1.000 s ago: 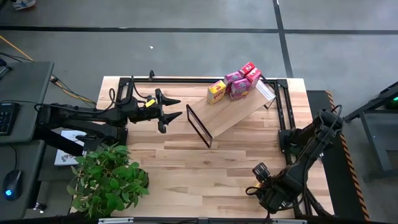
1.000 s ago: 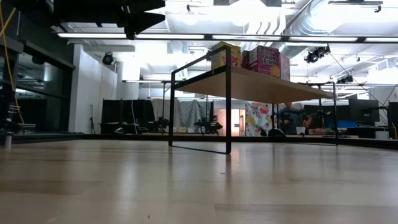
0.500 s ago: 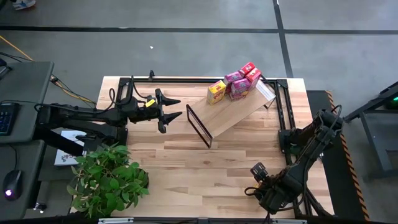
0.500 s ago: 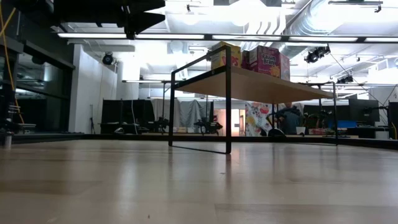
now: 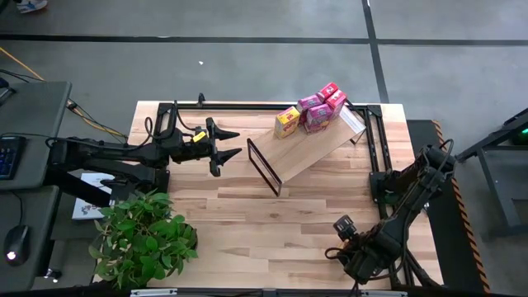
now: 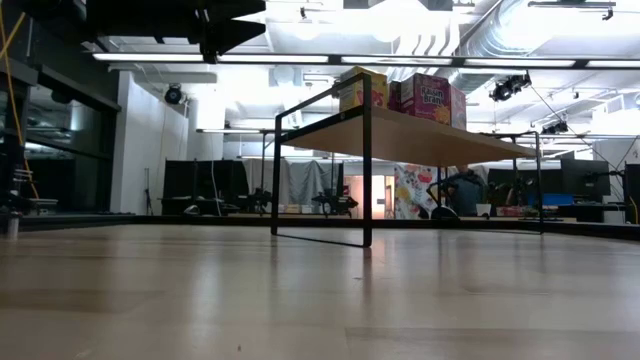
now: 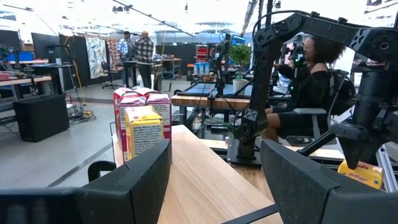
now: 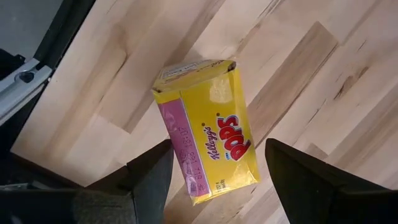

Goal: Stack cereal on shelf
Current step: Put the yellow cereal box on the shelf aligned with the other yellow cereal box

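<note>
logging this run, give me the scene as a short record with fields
shelf: wooden shelf with black wire ends, set at an angle on the far half of the table
on shelf: five cereal boxes clustered at its far end, a yellow box, pink boxes and red boxes
off shelf: yellow Corn Pops box lying flat on the table
left gripper: open, empty, beside the shelf's near end
right gripper: open, above the Corn Pops box, not gripping it

Shelf (image 7: 205,174) ahead, cereal boxes (image 7: 142,121) clustered at its far end; seated person (image 7: 305,87) beyond
</note>
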Robot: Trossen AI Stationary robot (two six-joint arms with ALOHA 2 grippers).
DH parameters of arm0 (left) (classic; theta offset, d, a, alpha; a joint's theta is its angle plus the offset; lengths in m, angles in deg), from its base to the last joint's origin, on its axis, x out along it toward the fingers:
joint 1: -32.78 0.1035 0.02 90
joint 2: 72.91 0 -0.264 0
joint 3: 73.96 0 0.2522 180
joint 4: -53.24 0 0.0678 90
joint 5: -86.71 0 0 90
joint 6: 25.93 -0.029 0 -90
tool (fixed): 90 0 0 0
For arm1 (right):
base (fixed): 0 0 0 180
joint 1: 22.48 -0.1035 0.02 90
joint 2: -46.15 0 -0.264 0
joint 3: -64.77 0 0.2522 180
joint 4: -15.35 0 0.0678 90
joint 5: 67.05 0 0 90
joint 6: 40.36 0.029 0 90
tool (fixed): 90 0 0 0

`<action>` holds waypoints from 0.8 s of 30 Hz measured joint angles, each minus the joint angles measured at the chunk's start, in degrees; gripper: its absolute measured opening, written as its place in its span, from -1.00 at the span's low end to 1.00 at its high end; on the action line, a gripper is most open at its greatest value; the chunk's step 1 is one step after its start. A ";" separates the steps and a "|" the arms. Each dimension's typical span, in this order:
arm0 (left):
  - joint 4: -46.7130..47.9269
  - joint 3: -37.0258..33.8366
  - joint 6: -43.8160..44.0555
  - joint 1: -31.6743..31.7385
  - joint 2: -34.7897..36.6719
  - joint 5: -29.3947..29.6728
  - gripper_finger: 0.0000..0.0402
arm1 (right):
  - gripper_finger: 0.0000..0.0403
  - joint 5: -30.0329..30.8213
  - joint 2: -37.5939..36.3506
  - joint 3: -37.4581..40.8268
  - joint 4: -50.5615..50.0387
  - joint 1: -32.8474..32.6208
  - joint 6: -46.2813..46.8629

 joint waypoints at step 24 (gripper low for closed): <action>0.02 0.00 0.00 0.00 0.00 0.00 0.18 | 0.23 -2.86 3.12 0.00 0.44 -0.01 0.94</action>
